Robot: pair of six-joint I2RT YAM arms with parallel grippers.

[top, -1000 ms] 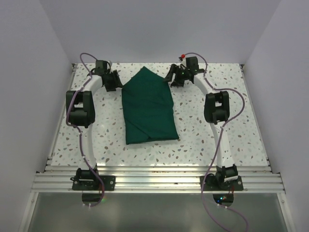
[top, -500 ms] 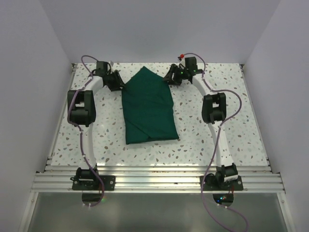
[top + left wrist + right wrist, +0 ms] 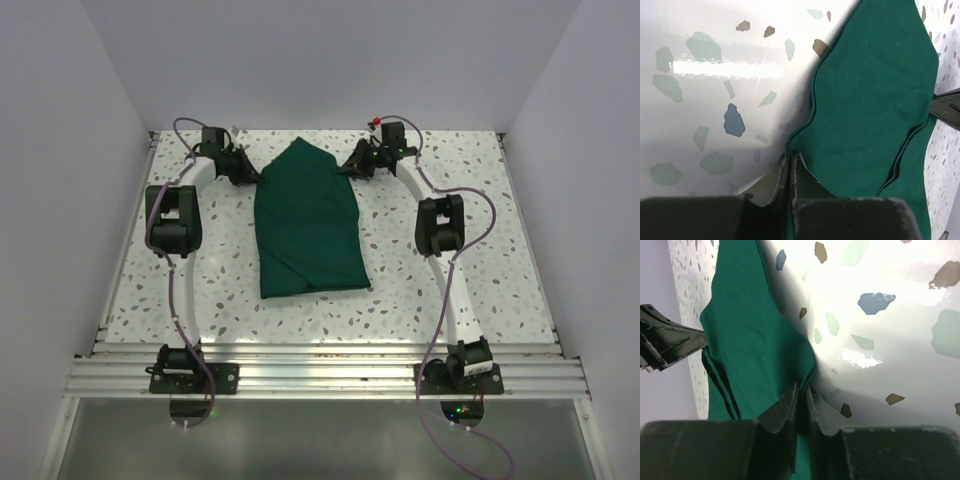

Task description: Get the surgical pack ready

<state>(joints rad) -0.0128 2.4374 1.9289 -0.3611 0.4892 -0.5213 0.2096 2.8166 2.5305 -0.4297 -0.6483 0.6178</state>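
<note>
The surgical pack (image 3: 308, 225) lies mid-table as a folded dark green cloth bundle, its far end folded to a point. No tray, instruments or gauze show. My left gripper (image 3: 256, 178) is at the bundle's far left edge. In the left wrist view the left gripper (image 3: 791, 159) is shut on the cloth's (image 3: 870, 100) hemmed edge. My right gripper (image 3: 347, 170) is at the far right edge. In the right wrist view the right gripper (image 3: 802, 388) pinches the cloth's (image 3: 750, 335) edge, with a thin fold of fabric between the jaws.
The speckled white table (image 3: 430, 290) is walled at the back and both sides. An aluminium rail (image 3: 320, 375) runs along the near edge, where both arm bases are bolted. Purple cables (image 3: 176, 290) trail along each arm.
Both grippers moved inward to the cloth's far side edges and closed on them. The bundle itself has barely shifted.
</note>
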